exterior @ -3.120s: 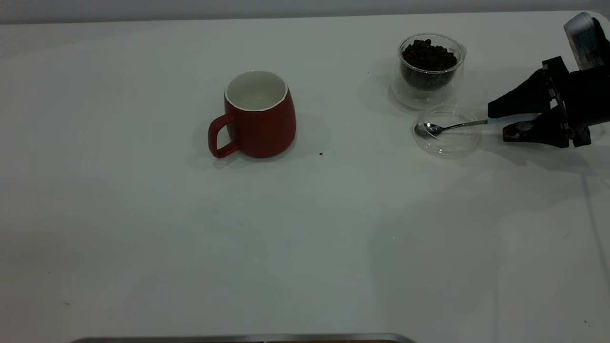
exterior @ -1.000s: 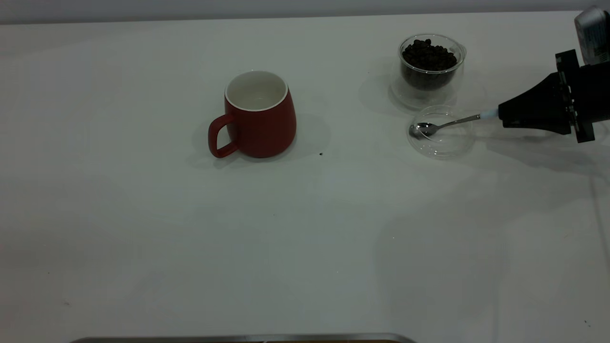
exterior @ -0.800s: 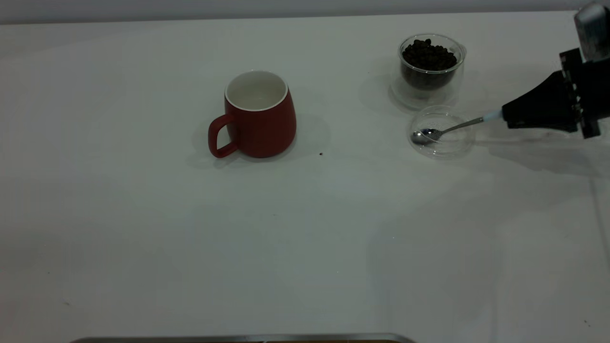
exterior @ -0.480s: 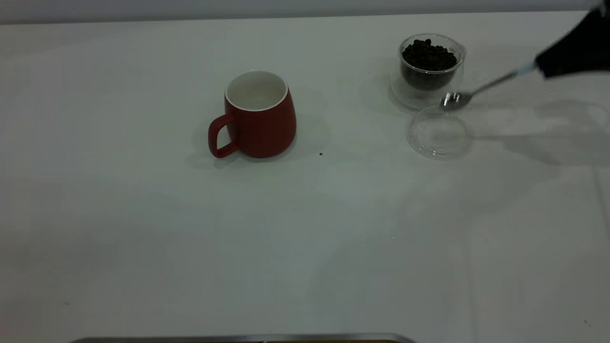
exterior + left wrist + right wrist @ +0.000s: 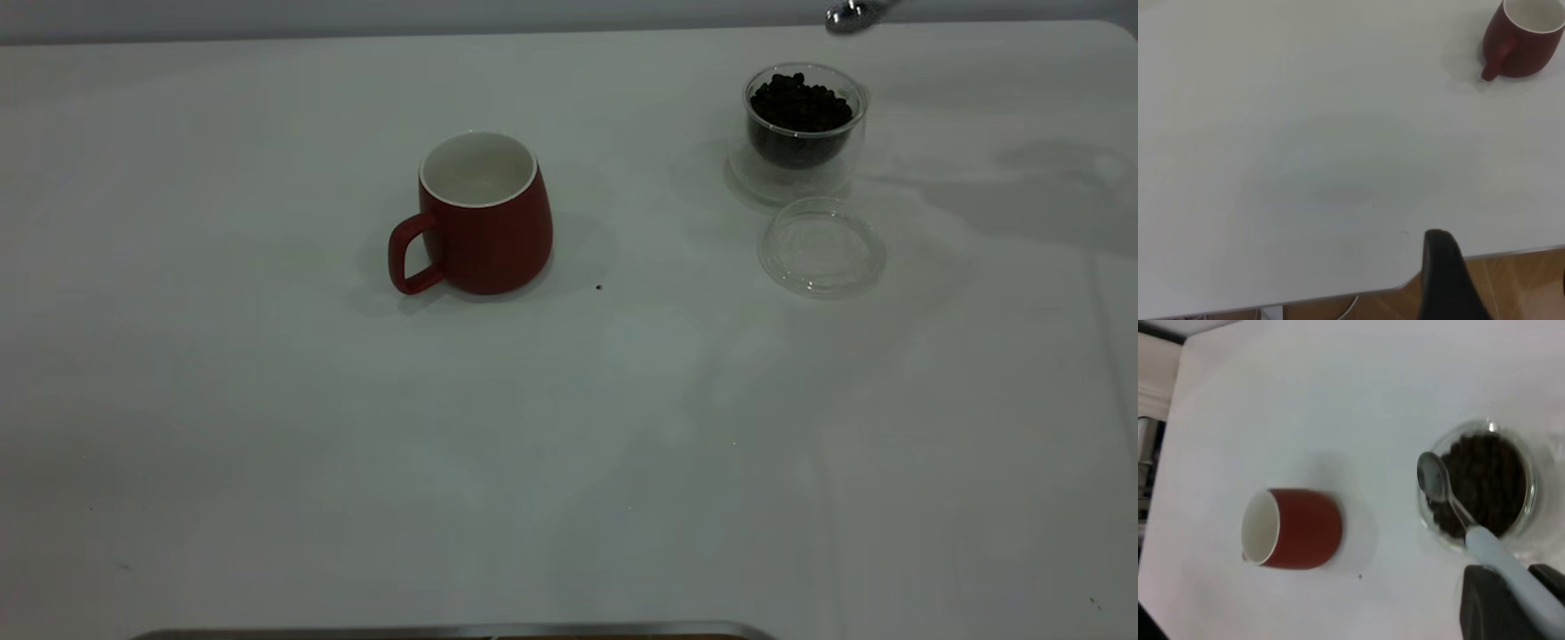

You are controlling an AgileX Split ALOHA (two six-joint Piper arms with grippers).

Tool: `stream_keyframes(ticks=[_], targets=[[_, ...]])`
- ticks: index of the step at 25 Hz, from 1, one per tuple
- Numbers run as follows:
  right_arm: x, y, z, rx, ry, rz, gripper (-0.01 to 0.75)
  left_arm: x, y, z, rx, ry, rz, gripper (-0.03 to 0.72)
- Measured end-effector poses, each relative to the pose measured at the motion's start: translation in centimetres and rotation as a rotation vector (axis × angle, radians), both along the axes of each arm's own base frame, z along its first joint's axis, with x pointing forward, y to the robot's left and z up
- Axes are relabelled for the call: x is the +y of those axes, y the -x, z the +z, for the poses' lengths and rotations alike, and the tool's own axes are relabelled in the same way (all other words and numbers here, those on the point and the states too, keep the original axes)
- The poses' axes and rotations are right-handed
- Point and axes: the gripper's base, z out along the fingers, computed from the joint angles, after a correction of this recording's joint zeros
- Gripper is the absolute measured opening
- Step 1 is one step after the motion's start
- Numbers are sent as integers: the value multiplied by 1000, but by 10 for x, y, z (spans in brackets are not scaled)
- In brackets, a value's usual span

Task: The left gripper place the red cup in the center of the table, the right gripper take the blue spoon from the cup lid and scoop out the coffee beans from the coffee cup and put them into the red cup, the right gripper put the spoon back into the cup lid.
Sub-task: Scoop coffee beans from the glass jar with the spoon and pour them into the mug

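**Spoon lifted and hanging over the beans, scoop still to come**

From where I stand, the right tool [image 5: 1511, 600] has the blue spoon [image 5: 1471, 527] pinched by its pale handle, the dark fingers closed on it at the edge of the wrist view. The spoon's bowl [image 5: 845, 16] shows only as a sliver at the very top of the outside view, so the arm itself is up out of sight there. Seen from the wrist, the empty bowl hovers above the near rim of the coffee cup [image 5: 803, 124], which is heaped with dark beans [image 5: 1485, 490]. The clear cup lid [image 5: 821, 246] sits bare on the counter [image 5: 569, 427] just in front of that cup.

The red cup [image 5: 484, 213] stands upright and empty around the middle of the counter, handle toward the left arm's side, well apart from the bean cup. Its placing looks done. The left tool [image 5: 1445, 280] is parked back by the counter's edge; only one dark finger shows, but it is mostly open.

So the step in hand is the scoop. Next, I'd judge, the spoon must tip bowl-down into the beans, dig in, level out, then travel across to the red cup without spilling. How high the bowl hangs above the beans is hard to judge.
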Motion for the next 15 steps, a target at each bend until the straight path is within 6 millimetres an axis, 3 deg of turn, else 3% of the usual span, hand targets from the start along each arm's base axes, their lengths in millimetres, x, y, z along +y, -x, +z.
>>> stream_keyframes(ticks=[6, 15], targets=[[4, -17, -1, 54, 144, -34, 113, 0, 0, 0, 0, 0, 0, 472], [8, -35, -41, 151, 119, -105, 113, 0, 0, 0, 0, 0, 0, 472]])
